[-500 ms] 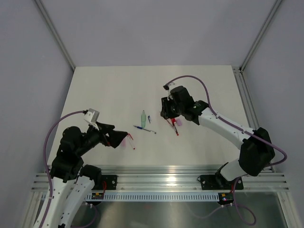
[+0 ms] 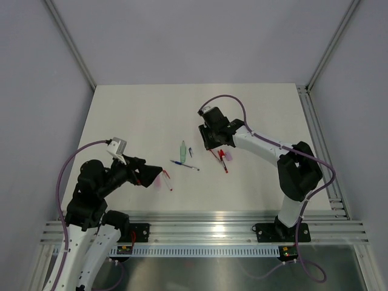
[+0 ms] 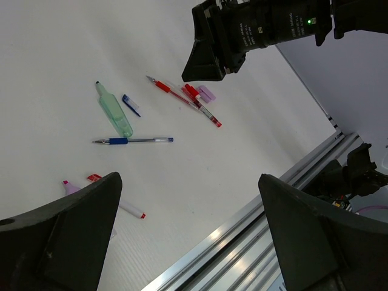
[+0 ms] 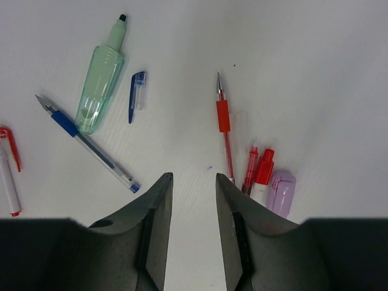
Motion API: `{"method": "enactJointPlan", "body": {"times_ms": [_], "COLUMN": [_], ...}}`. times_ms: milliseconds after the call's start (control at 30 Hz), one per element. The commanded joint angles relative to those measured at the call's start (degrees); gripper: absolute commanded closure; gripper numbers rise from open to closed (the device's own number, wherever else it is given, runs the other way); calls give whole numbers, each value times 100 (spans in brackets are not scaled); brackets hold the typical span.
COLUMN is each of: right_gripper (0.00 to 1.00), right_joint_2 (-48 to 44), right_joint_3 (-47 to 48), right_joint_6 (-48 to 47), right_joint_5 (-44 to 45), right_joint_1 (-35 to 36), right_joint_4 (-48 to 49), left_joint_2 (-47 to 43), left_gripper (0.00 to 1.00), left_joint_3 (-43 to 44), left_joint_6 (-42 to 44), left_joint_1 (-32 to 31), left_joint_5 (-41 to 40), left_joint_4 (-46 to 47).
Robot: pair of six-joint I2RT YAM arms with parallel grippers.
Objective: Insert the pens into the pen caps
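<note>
Right pincer (image 4: 193, 177) now nearer green marker (image 4: 100, 76), red pen (image 4: 224, 115) alongside

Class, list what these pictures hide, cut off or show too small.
Right wrist view: the red pen's back end runs behind the right gripper's finger.
Same view: the white pen is cut by the left edge.
Left wrist view: the pink item is half hidden by a left finger.
Top view: the blue cap is too small to detail.

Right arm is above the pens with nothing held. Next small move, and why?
Probably shift the right gripper a little sideways until it straddles the red pen. Its jaws stand apart and empty, and that uncapped pen lies just off one fingertip, not between them.
</note>
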Motion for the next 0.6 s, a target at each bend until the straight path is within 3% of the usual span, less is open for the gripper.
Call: {"method": "enactJointPlan", "body": {"times_ms": [0, 333, 567], "right_gripper": [59, 59, 67], "right_joint_2": [272, 571, 1212], "right_joint_3": [408, 734, 1182], "right_joint_6": [-198, -373, -444], "right_joint_5": [193, 78, 166], "right_joint_1": [48, 48, 31], "right_joint_4": [-257, -363, -635], "left_joint_2": [85, 164, 129], "left_gripper": [1, 1, 1], "left_joint_3": [-23, -14, -23], "left_joint_6": [-41, -23, -32], "left_joint_1": [48, 101, 127], "left_joint_5": [237, 246, 229], "left_joint_4": [260, 251, 242]}}
